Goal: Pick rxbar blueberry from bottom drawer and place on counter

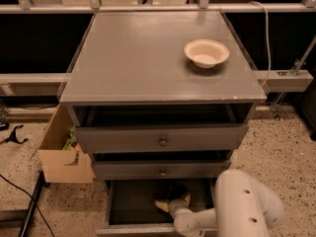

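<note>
Down low in the camera view, my gripper [172, 204] sits inside the bottom drawer [132, 206], right of the drawer's middle and close to its front edge. It shows as a pale, yellowish shape against the dark inside. It looks wide open; whether it is holding anything, I cannot tell. My white arm [243, 206] comes in from the lower right corner, its big rounded housing just outside the drawer's right side and a slimmer link bending left over the front edge to the gripper.

I cannot pick out the rxbar blueberry: the drawer floor around the gripper is dark, and nothing on it reads clearly as a wrapper. The bottom drawer is pulled well out, further than the two above it.

Above it, the middle drawer [128, 170] and the top drawer [123, 139] both stand partly open, each with a small round knob at the centre of its grey front. The counter [138, 58] spreads over them, grey and slightly glossy. A pale bowl [206, 52] stands upright on it, towards the right edge and nearer the back than the front.

Left of the cabinet, an open cardboard box [61, 164] rests on the speckled floor [286, 157], touching or just beside the cabinet's side. A black cable [22, 194] runs across the floor at the lower left.
</note>
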`<state>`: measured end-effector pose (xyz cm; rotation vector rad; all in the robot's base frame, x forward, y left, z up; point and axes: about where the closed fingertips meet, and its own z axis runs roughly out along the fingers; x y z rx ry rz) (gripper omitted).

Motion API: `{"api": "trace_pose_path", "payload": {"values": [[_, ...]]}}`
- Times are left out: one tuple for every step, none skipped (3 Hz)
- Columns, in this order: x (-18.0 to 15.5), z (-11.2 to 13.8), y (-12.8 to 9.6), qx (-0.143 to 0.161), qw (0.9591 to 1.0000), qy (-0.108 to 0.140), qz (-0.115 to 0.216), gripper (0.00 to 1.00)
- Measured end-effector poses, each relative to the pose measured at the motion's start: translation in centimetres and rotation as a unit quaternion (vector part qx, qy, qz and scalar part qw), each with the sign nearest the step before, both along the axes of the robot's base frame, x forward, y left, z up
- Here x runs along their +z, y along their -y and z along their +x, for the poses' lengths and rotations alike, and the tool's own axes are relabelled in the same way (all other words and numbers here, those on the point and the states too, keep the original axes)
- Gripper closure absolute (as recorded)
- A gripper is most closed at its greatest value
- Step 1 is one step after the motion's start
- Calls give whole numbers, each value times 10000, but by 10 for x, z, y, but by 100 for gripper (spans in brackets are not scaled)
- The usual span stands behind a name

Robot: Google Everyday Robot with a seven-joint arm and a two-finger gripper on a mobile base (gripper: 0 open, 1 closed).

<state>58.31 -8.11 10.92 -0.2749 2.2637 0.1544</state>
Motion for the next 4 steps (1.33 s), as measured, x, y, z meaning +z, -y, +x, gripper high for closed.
{"api": "trace_pose_path", "payload": {"values": [[-2,2,1,-13,10000,18,-62,0],[-5,4,3,-30,9999,14,-106,0],[-8,6,4,-40,9999,14,-147,15],[-9,7,3,-41,9999,17,-161,38]]}}
